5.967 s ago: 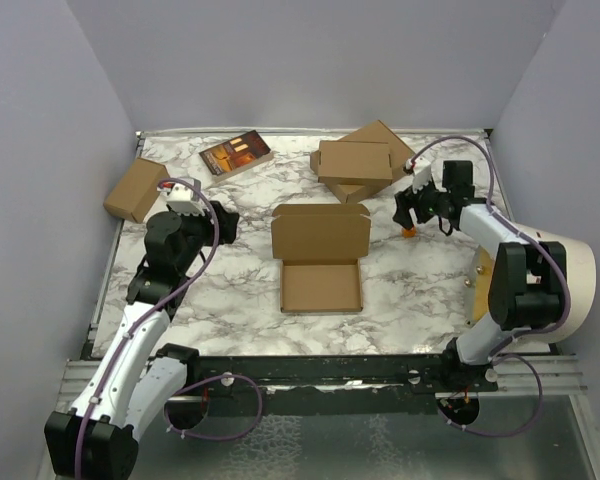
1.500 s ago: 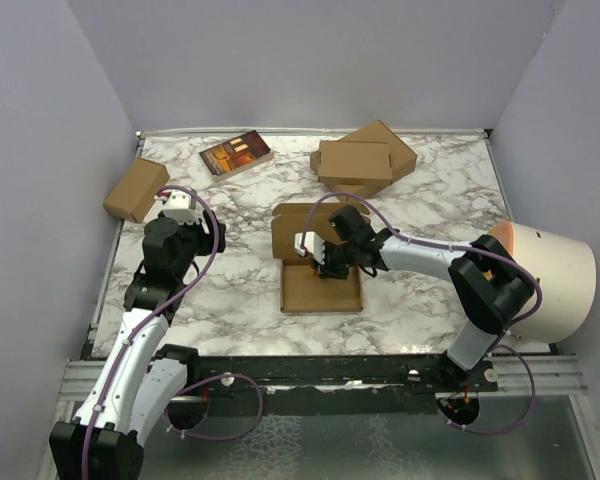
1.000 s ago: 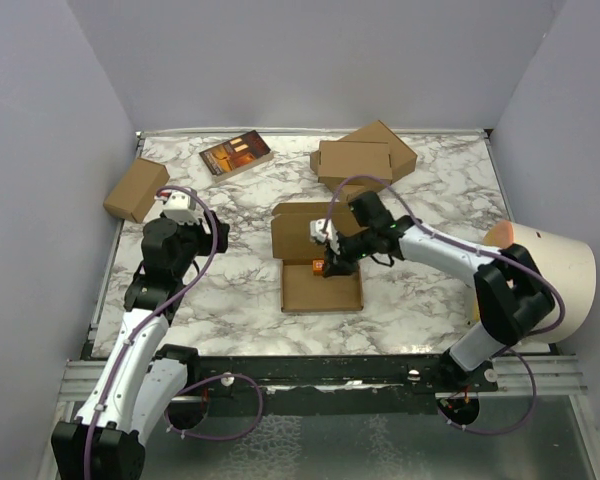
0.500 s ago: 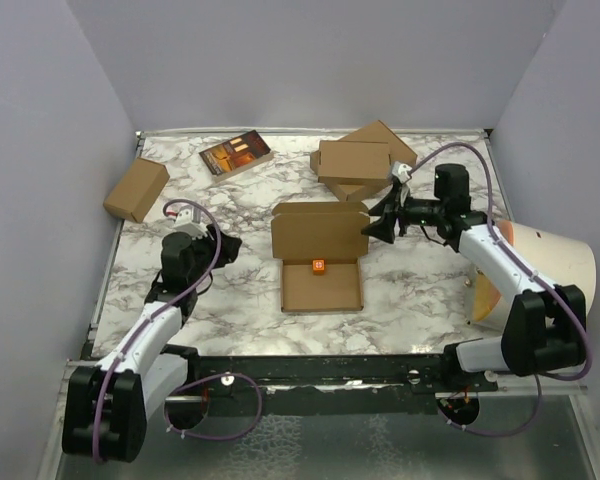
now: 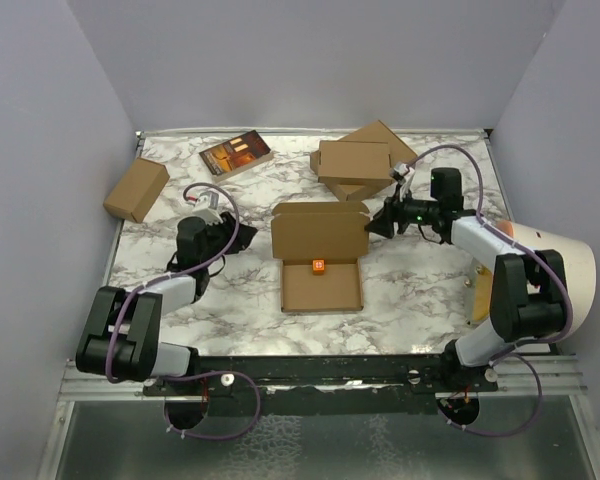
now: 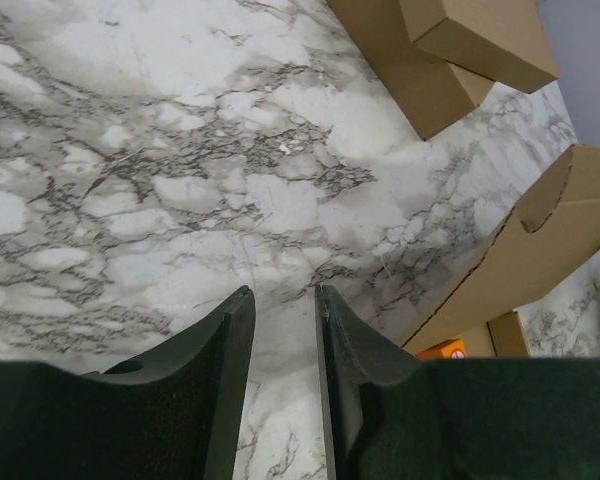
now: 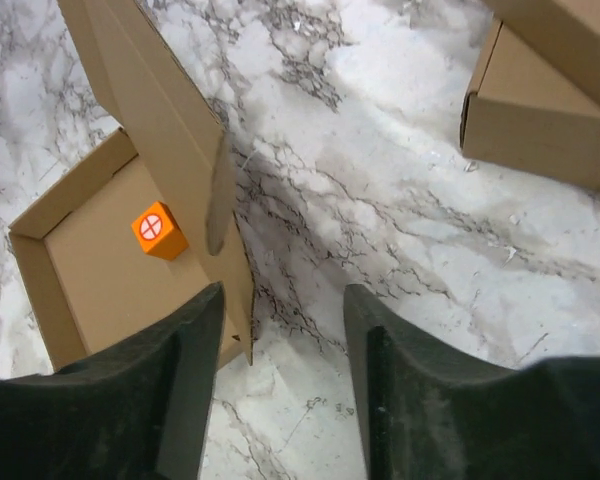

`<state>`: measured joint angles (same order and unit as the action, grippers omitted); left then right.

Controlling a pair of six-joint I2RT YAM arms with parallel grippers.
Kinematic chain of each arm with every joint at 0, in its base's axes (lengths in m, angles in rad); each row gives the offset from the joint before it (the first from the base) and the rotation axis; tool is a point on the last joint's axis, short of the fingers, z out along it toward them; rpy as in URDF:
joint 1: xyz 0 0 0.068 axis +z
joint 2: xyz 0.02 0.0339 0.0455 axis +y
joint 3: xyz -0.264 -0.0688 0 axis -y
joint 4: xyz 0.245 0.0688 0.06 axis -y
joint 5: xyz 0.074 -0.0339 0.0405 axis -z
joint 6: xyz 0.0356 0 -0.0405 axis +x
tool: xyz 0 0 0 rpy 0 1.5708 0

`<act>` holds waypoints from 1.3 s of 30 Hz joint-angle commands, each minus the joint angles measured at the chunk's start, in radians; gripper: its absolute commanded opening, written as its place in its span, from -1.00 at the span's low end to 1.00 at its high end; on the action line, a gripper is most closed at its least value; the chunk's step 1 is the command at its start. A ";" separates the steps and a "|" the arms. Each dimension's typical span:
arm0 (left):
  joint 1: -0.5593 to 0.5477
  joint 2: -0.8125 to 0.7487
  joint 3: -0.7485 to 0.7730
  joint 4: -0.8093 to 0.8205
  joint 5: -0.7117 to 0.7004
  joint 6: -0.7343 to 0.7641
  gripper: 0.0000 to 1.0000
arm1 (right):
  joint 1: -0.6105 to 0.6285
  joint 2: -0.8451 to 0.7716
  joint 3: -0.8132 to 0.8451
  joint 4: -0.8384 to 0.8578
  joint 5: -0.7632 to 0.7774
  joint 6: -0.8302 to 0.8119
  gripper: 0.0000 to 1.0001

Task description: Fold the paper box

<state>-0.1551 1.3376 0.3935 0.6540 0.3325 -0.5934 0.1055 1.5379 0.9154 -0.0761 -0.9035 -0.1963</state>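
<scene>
The paper box lies open mid-table, its shallow tray (image 5: 322, 290) near me and its lid (image 5: 320, 232) raised behind it. A small orange cube (image 5: 318, 265) sits in the tray at the back wall. My right gripper (image 5: 376, 226) is open and empty just right of the lid. In the right wrist view (image 7: 283, 290) the box's right flap edge (image 7: 225, 250) stands by the left finger and the cube (image 7: 158, 231) shows in the tray. My left gripper (image 5: 242, 236) is left of the box, low over the marble. It is empty in its wrist view (image 6: 283, 295), its jaws a narrow gap apart.
Two stacked ready-folded boxes (image 5: 358, 160) lie at the back right, also in the left wrist view (image 6: 450, 50). A small brown carton (image 5: 136, 188) is at the far left and a book (image 5: 235, 154) at the back. A white cylinder (image 5: 560, 270) stands at the right edge.
My right gripper carried the orange cube into the tray, let it go and drew back to the right. My left arm dropped low and reached toward the box's left side.
</scene>
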 commanded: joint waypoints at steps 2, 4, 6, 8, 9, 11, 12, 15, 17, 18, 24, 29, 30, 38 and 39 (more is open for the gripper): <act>-0.053 0.065 0.065 0.139 0.085 0.023 -0.36 | 0.011 0.043 0.025 0.001 -0.032 -0.005 -0.16; -0.076 0.086 0.075 0.155 0.113 0.033 -0.41 | 0.024 0.053 0.029 -0.007 -0.031 -0.015 -0.27; -0.106 0.093 0.082 0.146 0.125 0.064 -0.42 | 0.036 0.059 0.033 -0.014 -0.027 -0.024 -0.44; -0.134 0.089 0.085 0.122 0.120 0.097 -0.43 | 0.045 0.059 0.035 -0.014 -0.018 -0.026 -0.60; -0.143 0.085 0.084 0.112 0.120 0.107 -0.43 | 0.048 0.058 0.034 -0.012 -0.016 -0.026 -0.68; -0.158 0.073 0.083 0.099 0.120 0.119 -0.43 | 0.050 0.053 0.030 -0.008 -0.012 -0.026 -0.79; -0.166 0.068 0.084 0.090 0.121 0.125 -0.43 | 0.051 0.049 0.029 -0.006 -0.011 -0.025 -0.82; -0.183 0.043 0.085 0.065 0.117 0.134 -0.43 | 0.051 0.028 0.017 0.015 -0.003 -0.014 -0.90; -0.189 0.027 0.081 0.056 0.115 0.128 -0.43 | 0.051 0.010 0.003 0.036 0.009 -0.002 -0.98; -0.189 0.016 0.079 0.049 0.108 0.124 -0.42 | 0.051 0.000 -0.005 0.048 0.016 0.003 -0.98; -0.189 -0.097 0.067 -0.096 -0.058 0.125 -0.23 | 0.051 -0.056 -0.048 0.095 0.021 -0.002 -0.98; -0.186 -0.238 0.043 -0.202 -0.147 0.128 0.06 | 0.051 -0.081 -0.074 0.125 0.033 -0.007 -0.98; -0.186 -0.260 0.032 -0.203 -0.147 0.120 0.15 | 0.051 -0.082 -0.076 0.126 0.034 -0.008 -0.98; -0.188 -0.292 0.026 -0.203 -0.008 0.096 0.35 | 0.051 -0.080 -0.080 0.131 0.031 -0.003 -0.98; -0.187 -0.285 0.027 -0.204 -0.001 0.106 0.35 | 0.051 -0.080 -0.080 0.131 0.031 -0.004 -0.98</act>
<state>-0.3408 1.0416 0.4137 0.4793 0.2672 -0.4965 0.1535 1.4807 0.8444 0.0158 -0.8928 -0.2028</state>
